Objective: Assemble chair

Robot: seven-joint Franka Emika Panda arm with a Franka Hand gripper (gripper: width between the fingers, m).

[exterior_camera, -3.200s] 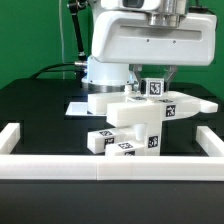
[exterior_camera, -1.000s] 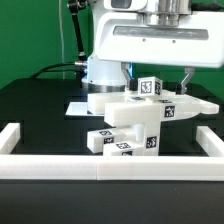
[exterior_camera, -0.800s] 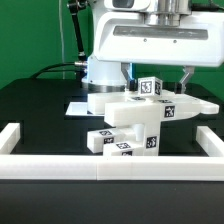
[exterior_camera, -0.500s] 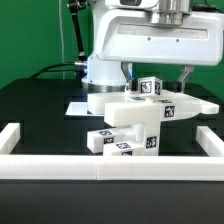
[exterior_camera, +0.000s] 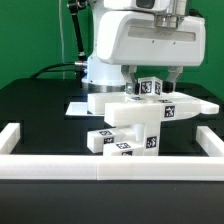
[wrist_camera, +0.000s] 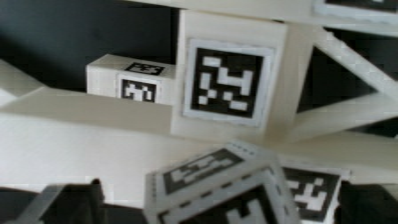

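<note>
The chair (exterior_camera: 150, 110) is a partly joined stack of white tagged parts: a wide slab on a block, with more tagged pieces (exterior_camera: 125, 144) below. A small tagged cube (exterior_camera: 150, 87) stands on top of the slab. My gripper (exterior_camera: 153, 74) hangs right above this cube, open, with one finger on each side of it and a gap showing on both sides. In the wrist view the cube (wrist_camera: 222, 185) lies between my dark fingertips (wrist_camera: 63, 205), and a tall tagged bar (wrist_camera: 228, 78) and another cube (wrist_camera: 134, 80) lie beyond it.
A long plain white border rail (exterior_camera: 110, 166) runs along the front, with side rails at the exterior view's left (exterior_camera: 22, 138) and right (exterior_camera: 210, 140). A flat white board (exterior_camera: 76, 108) lies behind the chair. The arm's base (exterior_camera: 105, 72) stands at the back.
The hand has turned over the top cube. The finger on the exterior view's right has moved away from the cube. The top cube has turned, and the other chair parts have moved slightly.
</note>
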